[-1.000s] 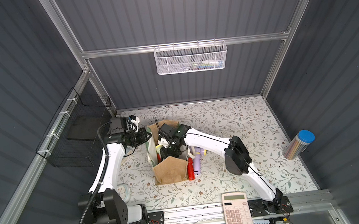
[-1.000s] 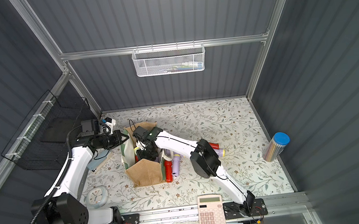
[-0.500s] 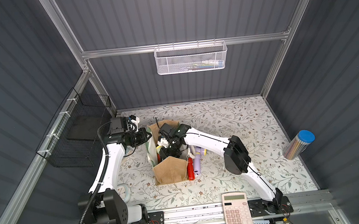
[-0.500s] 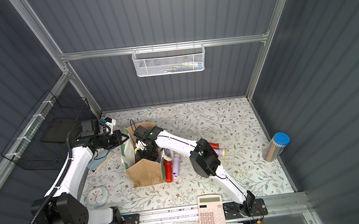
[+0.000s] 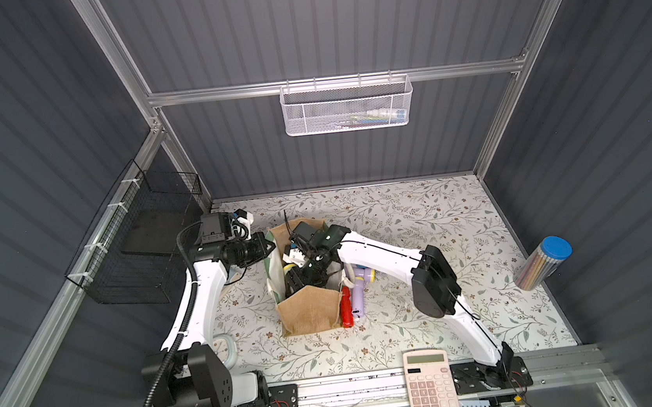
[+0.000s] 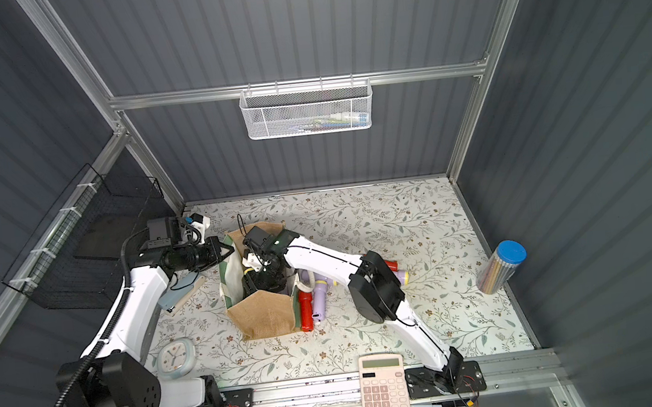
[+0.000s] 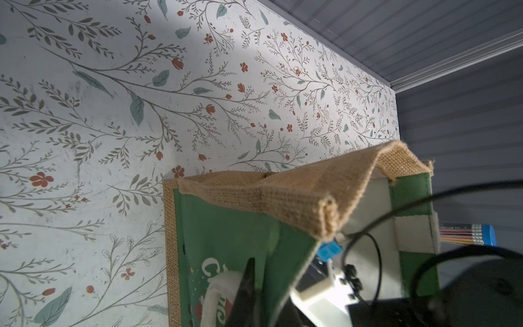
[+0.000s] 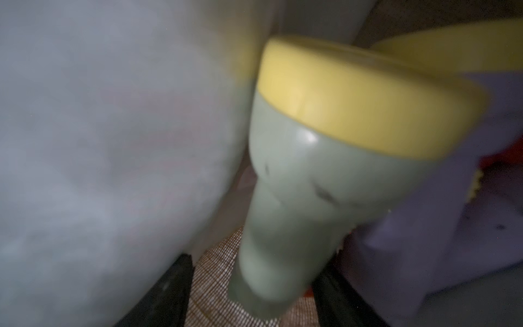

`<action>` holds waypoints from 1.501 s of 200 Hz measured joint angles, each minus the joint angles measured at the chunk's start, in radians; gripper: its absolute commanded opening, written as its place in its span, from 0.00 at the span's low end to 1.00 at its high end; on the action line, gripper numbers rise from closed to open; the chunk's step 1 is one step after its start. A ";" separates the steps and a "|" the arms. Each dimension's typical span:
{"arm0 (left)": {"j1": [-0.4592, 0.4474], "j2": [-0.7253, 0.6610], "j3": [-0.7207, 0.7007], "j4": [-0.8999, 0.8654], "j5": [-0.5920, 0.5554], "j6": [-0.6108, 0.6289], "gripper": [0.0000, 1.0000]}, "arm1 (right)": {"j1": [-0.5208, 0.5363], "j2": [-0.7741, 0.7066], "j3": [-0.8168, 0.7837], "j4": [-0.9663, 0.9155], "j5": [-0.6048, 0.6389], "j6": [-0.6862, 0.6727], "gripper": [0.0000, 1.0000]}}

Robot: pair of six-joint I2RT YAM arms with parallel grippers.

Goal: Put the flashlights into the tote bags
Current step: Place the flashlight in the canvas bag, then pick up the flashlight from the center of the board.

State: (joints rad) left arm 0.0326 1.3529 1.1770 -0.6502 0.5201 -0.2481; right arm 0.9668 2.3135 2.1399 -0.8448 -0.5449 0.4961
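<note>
Gripping the rim of the boxy tan jute tote bag (image 5: 308, 310), where a smooth green side panel met the coarse weave, the left gripper (image 5: 267, 246) was clamped tight on the fabric. Its black fingertip lay close to the fuzzy white rope handle (image 7: 210, 300). The right gripper (image 8: 254, 266) reached down inside the bag with its jaws parted. A pale green plastic flashlight (image 8: 297, 198), stubby with a flared head and a yellow ring, stood loose between them. Bare weave showed between one finger and the barrel. Lilac plastic lay blurred just beyond it.

Just outside the bag, on the right arm's side, a glossy red flashlight (image 5: 346, 308) lay against the bag wall, and a lilac flashlight (image 5: 357, 303) lay alongside it. A second lilac flashlight with a yellow ring (image 5: 364, 278) rested near them.

The bag sat on a matte tabletop printed with leaves and red flowers (image 5: 420, 224). A pink calculator (image 5: 431, 382) lay at the near edge, well apart from the bag. A clear pencil tube with a blue lid (image 5: 542, 269) leaned on the far side wall. Ribbed dark grey walls and aluminium rails enclosed everything. A white mesh basket (image 5: 347, 106) hung on the back wall, high beyond the bag. A black wire basket (image 5: 137, 247) hung on the left arm's side.
</note>
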 measured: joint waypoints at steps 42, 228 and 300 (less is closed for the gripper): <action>0.000 0.000 0.000 0.000 -0.003 0.000 0.06 | -0.002 -0.114 -0.003 0.077 -0.017 -0.008 0.72; 0.000 0.000 0.000 -0.001 -0.008 0.000 0.06 | -0.275 -0.939 -0.874 0.467 0.335 0.191 0.74; 0.000 0.000 0.000 -0.001 -0.007 0.000 0.06 | -0.452 -1.070 -1.222 0.467 0.459 0.510 0.73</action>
State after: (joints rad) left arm 0.0326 1.3529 1.1770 -0.6514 0.5129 -0.2478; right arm 0.5144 1.2438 0.9180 -0.3782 -0.0864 1.0061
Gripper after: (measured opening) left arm 0.092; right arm 0.738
